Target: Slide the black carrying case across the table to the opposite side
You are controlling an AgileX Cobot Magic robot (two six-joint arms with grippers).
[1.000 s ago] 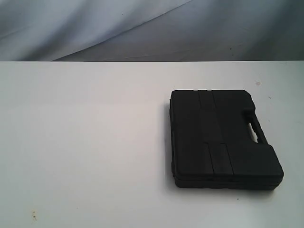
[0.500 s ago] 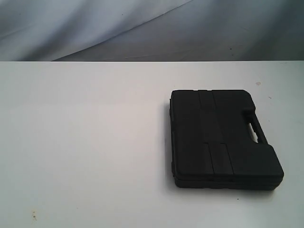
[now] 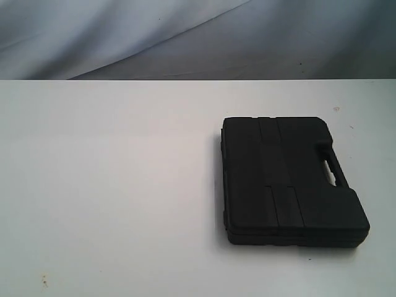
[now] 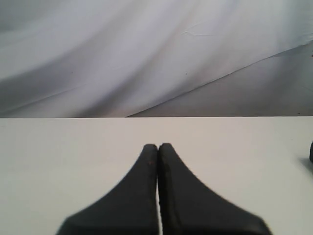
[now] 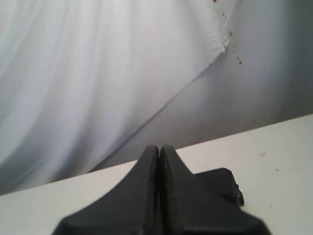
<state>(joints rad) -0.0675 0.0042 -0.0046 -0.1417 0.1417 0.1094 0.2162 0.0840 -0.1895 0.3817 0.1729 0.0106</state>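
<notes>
Both grippers are clenched empty: the left gripper (image 4: 158, 147) and the right gripper (image 5: 159, 149). Your case (image 3: 291, 182) lies flat at 4 o'clock on the table (image 3: 111, 185), handle cut-out (image 3: 332, 168) facing 3 o'clock. Set the right tips mid-edge there and push evenly toward 9 o'clock to avoid twisting.

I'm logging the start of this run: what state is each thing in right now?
case: lid closed, lying flat on the table, handle cut-out toward the right of the exterior view, nothing touching it.
left gripper: shut, holding nothing.
right gripper: shut, holding nothing, clear of the case.
</notes>
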